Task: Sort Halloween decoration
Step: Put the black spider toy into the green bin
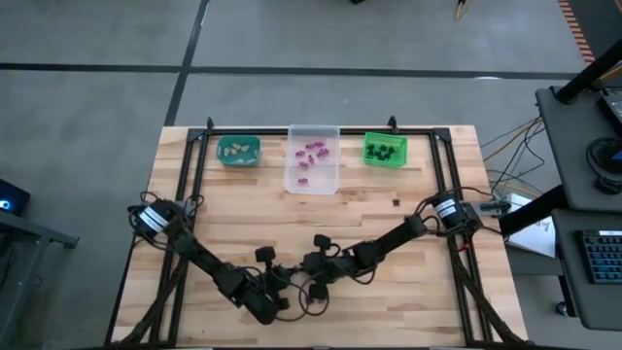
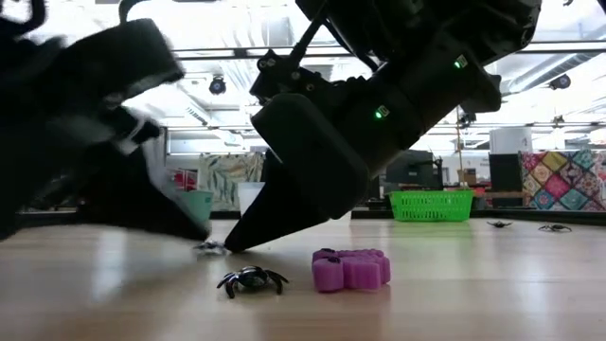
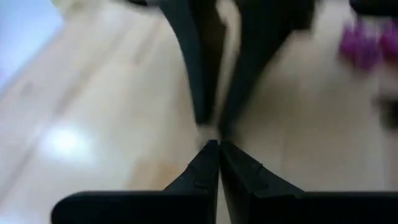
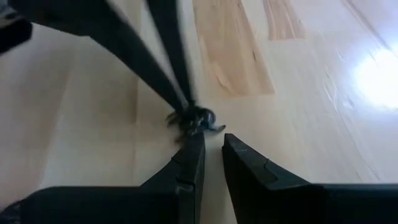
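Butcher-block table (image 1: 243,209) in a workshop with a grey floor; at its far edge stand three bins, left to right: teal bin (image 1: 238,150) with pale beige trinkets, clear bin (image 1: 312,158) with purple ones, green bin (image 1: 385,150) with black ones. Both arms fold toward the near middle of the table. Left gripper (image 3: 217,144): fingers pressed together, tips down at the wood, nothing visibly between them; a blurred purple trinket (image 3: 368,45) lies off to one side of it. Just ahead of the left tips, meeting them almost tip to tip, is the right gripper (image 4: 211,138): fingers narrowly parted, a black spider trinket (image 4: 194,120) right at their tips, touching or nearly so; whether it is actually pinched I cannot tell. In the low view a black spider (image 2: 251,279) and a purple piece (image 2: 351,269) lie loose on the wood near the grippers, with more small black pieces far off to the right. Judgement: the sort is mostly done, loose pieces remain. Step in hand looks like the pick of the black spider by the right gripper. Next move calls for a sure grip, a lift clear of the left fingers, then a carry to the green bin.
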`<move>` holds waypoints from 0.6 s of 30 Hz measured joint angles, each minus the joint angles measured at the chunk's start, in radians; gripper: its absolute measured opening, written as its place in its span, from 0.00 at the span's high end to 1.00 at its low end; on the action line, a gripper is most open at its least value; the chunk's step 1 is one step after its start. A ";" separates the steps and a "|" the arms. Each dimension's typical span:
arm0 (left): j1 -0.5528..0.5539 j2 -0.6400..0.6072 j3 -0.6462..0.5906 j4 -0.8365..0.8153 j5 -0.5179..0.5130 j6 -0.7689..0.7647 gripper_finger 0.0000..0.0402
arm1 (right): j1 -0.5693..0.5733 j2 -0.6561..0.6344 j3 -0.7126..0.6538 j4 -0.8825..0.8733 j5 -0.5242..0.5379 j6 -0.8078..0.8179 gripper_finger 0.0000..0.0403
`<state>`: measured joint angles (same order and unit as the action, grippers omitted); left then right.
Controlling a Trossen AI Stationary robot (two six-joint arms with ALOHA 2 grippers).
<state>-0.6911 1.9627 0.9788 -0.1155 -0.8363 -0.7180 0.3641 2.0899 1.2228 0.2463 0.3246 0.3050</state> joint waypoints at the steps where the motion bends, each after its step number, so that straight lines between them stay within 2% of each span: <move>1: 0.001 -0.005 0.007 0.003 -0.019 0.000 1.00 | 0.000 0.000 0.000 0.005 -0.005 -0.001 0.87; 4: 0.000 -0.021 0.021 0.002 -0.071 0.013 1.00 | 0.001 -0.001 0.000 0.026 -0.019 -0.008 0.87; 8: -0.001 -0.063 0.028 -0.014 -0.079 0.058 1.00 | 0.002 -0.011 0.000 0.029 -0.018 -0.008 0.87; 11: -0.009 -0.102 0.029 -0.088 -0.034 0.060 1.00 | 0.002 -0.017 0.000 0.020 -0.014 0.004 0.87; 15: -0.014 -0.115 0.019 -0.177 0.113 0.035 1.00 | 0.002 -0.024 0.000 0.020 0.003 0.009 0.87; 18: -0.013 -0.098 -0.006 -0.181 0.146 -0.008 1.00 | 0.002 -0.025 0.000 0.019 0.039 0.014 0.87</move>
<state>-0.7040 1.8644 0.9727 -0.2966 -0.6898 -0.7261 0.3660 2.0647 1.2224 0.2648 0.3635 0.3187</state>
